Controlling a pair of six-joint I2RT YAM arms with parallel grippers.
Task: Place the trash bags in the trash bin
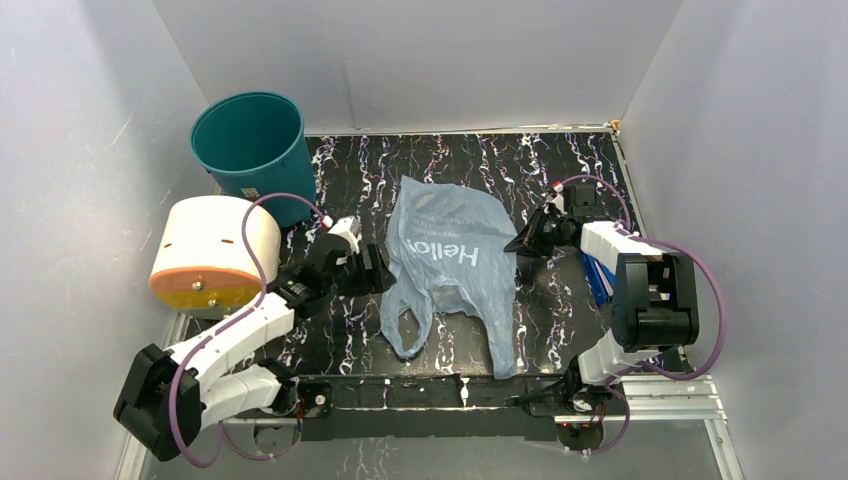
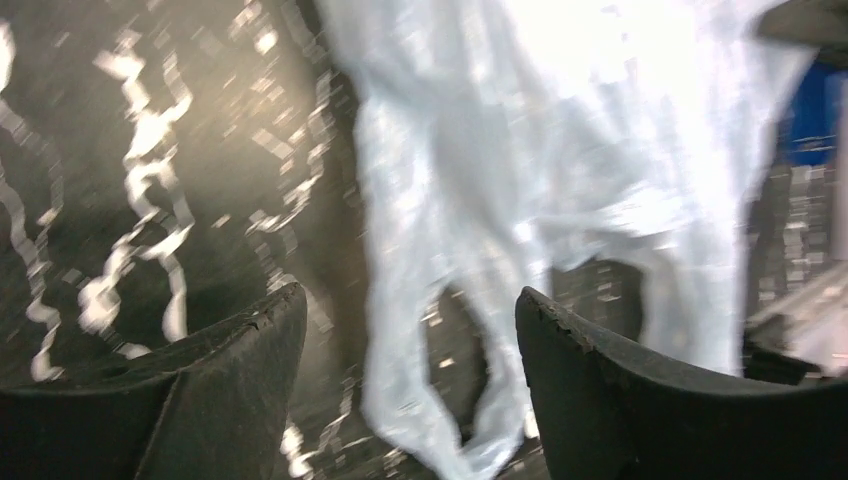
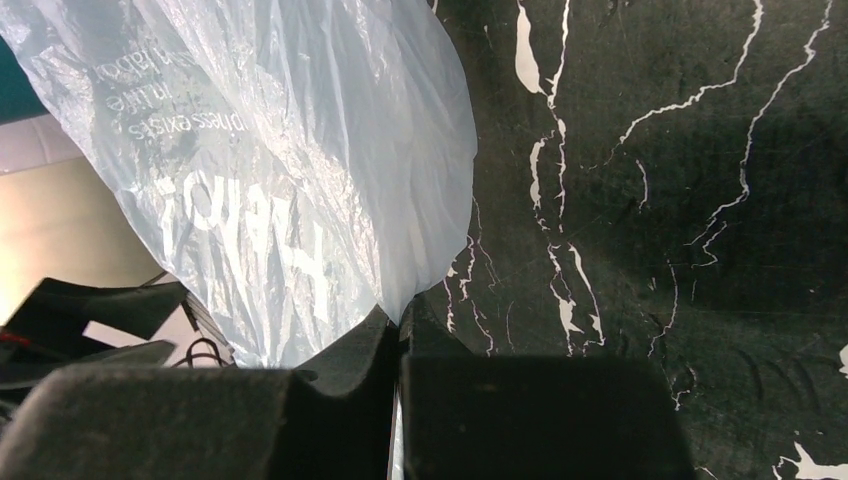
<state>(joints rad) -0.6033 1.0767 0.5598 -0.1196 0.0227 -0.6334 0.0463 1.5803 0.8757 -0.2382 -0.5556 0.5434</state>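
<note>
On the black, white-veined table, midway between my two arms, the trash bag lies spread out mostly flat. It is well apart from the trash bin, which stands upright and open-mouthed in the far left corner. By my reckoning the job is barely begun: none of the bag is in the bin, and as far as I can see only the bag's right-hand edge is lifted off the table. The carry across and the stuffing in are all left to do. The step in hand is the grasp. My right gripper has its fingers pressed together on the bag's right-hand edge, and the right wrist view shows a tip of the film running down into the seam between them. My left gripper sits just beside the bag's left edge with its fingers spread apart and holding nothing. One of the bag's handle loops lies on the table ahead of the gap. The bag is thin, translucent light-blue plastic, creased all over, with white lettering reading "Hello" across its middle and two handle loops trailing toward my bases. It looks limp, so I judge it will sag and drape when raised. A cream cylinder with an orange end lies on its side near the bin.
</note>
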